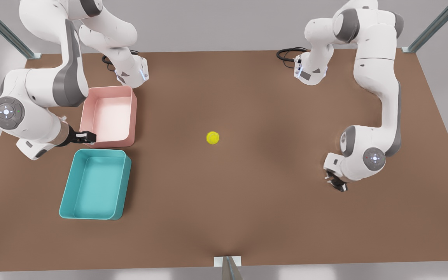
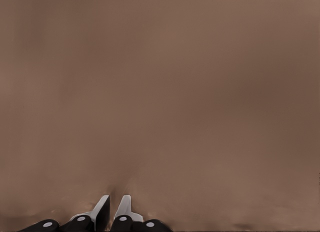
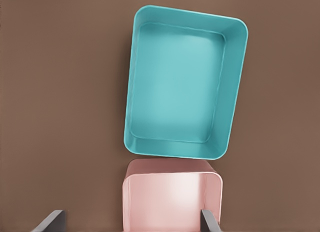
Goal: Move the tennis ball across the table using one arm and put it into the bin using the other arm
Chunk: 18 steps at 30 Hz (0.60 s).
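The tennis ball (image 1: 212,137) lies alone near the middle of the brown table (image 1: 247,202), untouched by either arm. The teal bin (image 1: 95,184) stands near the front view's left edge; the same bin (image 3: 182,91) appears from above in the right wrist view. My right gripper (image 1: 88,137) hovers at the pink tub's near corner, just beyond the bin, and its fingers (image 3: 210,219) stand wide open with nothing between them. At the front view's right, my left gripper (image 1: 336,182) hangs low over bare table, far from the ball. Its fingers (image 2: 102,212) are shut on nothing.
A pink tub (image 1: 110,116) stands right behind the teal bin, almost touching it. Both arm bases and their cables sit along the table's far edge. A metal bracket (image 1: 228,264) marks the near edge.
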Available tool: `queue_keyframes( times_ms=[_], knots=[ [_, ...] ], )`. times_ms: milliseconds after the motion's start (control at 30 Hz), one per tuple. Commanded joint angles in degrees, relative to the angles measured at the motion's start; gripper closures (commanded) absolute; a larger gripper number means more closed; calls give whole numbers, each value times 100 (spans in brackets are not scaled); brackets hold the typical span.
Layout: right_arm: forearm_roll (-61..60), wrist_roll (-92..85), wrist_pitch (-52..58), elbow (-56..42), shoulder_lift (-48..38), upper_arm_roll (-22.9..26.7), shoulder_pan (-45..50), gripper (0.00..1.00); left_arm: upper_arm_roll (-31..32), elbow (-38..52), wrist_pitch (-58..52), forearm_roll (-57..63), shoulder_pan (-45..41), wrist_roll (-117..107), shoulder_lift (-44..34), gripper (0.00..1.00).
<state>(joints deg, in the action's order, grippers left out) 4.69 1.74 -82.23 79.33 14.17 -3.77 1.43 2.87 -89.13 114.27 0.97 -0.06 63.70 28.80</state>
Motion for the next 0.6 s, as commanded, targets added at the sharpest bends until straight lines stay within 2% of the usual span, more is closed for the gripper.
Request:
queue_keyframes(
  times_ms=[0, 33, 67, 100, 167, 200, 267, 367, 500, 567],
  knots=[
    [-179, 10, -30, -181, 262, -10, 129, 0, -163, 703, -2840, 79, 138, -6655, -120, 0],
    [-258, 98, -109, -190, 411, -10, 436, 0, -682, 1853, -4033, -299, -170, -7372, 2, 0],
    [-284, 335, -469, -190, 569, -10, 692, 0, -682, 2224, -4290, -308, -311, -7784, -128, 0],
    [-293, 809, -706, -181, 728, -10, 876, 0, -665, 2268, -4343, -291, -381, -7759, -392, 0],
    [-442, 1811, -1146, -111, 1053, -10, 1237, 0, -691, 1714, -3983, -326, -504, -7732, -964, 0],
    [-451, 2031, -1576, 152, 1123, -10, 1316, 0, -691, 1741, -3991, -326, -416, -7373, -885, 0],
    [-451, 2471, -2701, 1277, 807, -10, 1457, 0, -691, 1732, -4000, -422, -118, -7178, -859, 0],
    [-530, 2489, -4055, 2912, 253, -19, 1448, 0, -621, 1732, -3965, -440, -232, -7205, -621, 0],
    [-565, 2664, -4881, 4415, -450, -63, 1623, 0, -612, 1723, -3974, -440, -214, -7187, -586, 0],
    [-601, 3051, -5207, 4872, -591, -63, 1878, 0, -612, 1723, -3974, -440, -223, -7187, -586, 0]
  ],
)
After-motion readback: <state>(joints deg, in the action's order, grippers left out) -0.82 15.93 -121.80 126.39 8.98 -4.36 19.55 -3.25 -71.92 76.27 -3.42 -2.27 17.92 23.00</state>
